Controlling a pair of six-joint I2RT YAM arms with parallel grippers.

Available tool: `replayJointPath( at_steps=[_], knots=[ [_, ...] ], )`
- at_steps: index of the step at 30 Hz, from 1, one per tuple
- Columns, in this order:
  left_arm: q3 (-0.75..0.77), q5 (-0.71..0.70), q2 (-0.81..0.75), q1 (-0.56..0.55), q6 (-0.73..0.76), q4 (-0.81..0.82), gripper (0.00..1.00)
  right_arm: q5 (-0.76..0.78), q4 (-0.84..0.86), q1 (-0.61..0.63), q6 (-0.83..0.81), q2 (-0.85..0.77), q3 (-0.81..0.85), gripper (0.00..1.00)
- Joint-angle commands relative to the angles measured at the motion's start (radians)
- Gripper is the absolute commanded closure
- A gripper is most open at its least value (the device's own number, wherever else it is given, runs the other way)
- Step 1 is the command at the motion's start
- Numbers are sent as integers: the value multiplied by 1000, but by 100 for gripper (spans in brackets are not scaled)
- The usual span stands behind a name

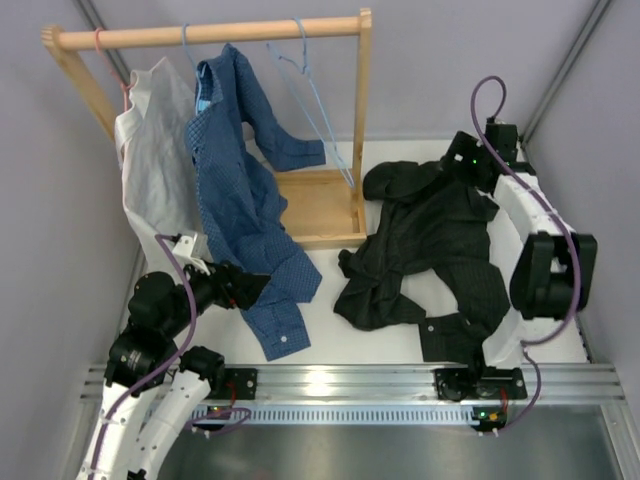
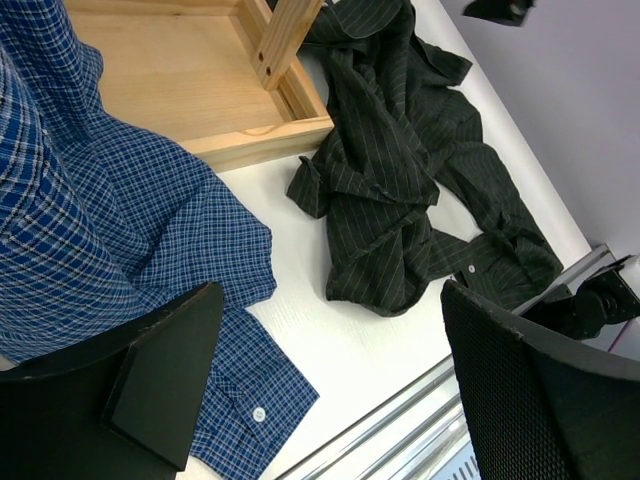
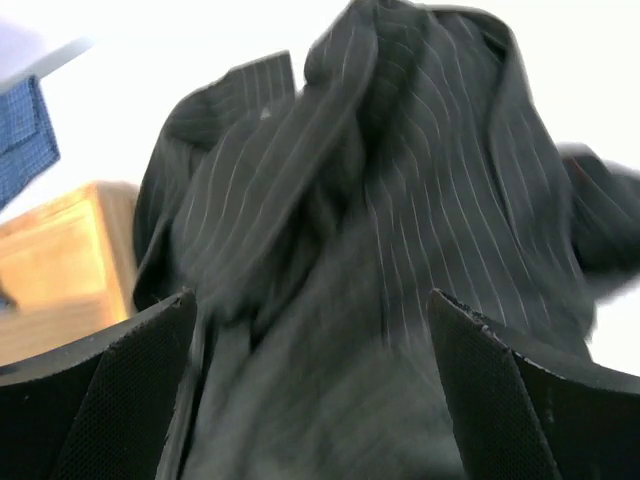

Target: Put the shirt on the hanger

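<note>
The black pinstriped shirt (image 1: 425, 250) lies crumpled on the white table at the right; it also shows in the left wrist view (image 2: 400, 190). The empty light-blue wire hanger (image 1: 318, 110) hangs from the wooden rail at its right end. My right gripper (image 1: 443, 172) is open over the shirt's far upper edge. In the right wrist view the shirt (image 3: 390, 200) fills the frame, its folds lying between the spread fingertips of that gripper (image 3: 310, 310). My left gripper (image 1: 250, 285) is open and empty at the blue shirt's hem, and it also shows in the left wrist view (image 2: 330, 390).
A wooden rack (image 1: 210, 33) with a tray base (image 1: 315, 200) stands at the back. A pale grey shirt (image 1: 150, 160) on a pink hanger and a blue patterned shirt (image 1: 235, 200) hang from it, the blue one draping onto the table (image 2: 110, 230). A metal rail (image 1: 340, 380) runs along the near edge.
</note>
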Motion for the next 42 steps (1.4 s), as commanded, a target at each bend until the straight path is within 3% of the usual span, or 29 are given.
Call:
replayJointPath(
  at_steps=[1,3,4,10,11,13,14,20,24,29,32,37,39,40,42],
  knots=[
    [-8,7,7,4,11,54,7,-196,73,-41,-21,222,233,7],
    [-6,6,12,4,13,54,7,-196,71,-41,-16,354,311,10],
    [-6,7,17,5,14,54,7,-196,71,-40,-13,426,367,17],
    [-5,12,29,5,16,54,7,-221,151,-26,-24,487,408,43],
    [-5,18,36,5,17,55,7,-224,169,-24,-26,473,392,70],
    [-5,26,43,8,19,55,7,-233,214,-23,-12,393,313,96],
    [-5,29,46,10,21,54,7,-232,253,-23,-12,355,278,100],
    [-8,40,40,11,21,60,7,-227,298,-12,-7,-28,-42,100],
    [-8,55,41,13,22,63,7,-230,168,71,-13,-313,-247,100],
    [-11,83,26,13,27,69,7,-161,105,328,56,-683,-468,100],
    [-11,116,15,13,34,77,7,-102,146,500,184,-879,-643,100],
    [-17,156,-17,13,40,92,7,-54,171,756,362,-1031,-870,98],
    [-18,170,-34,15,42,97,7,3,188,827,407,-1012,-928,87],
    [-18,170,-40,13,42,97,7,17,191,882,413,-1000,-935,64],
    [-20,158,-51,15,36,97,7,17,174,907,386,-963,-915,37]
  ],
)
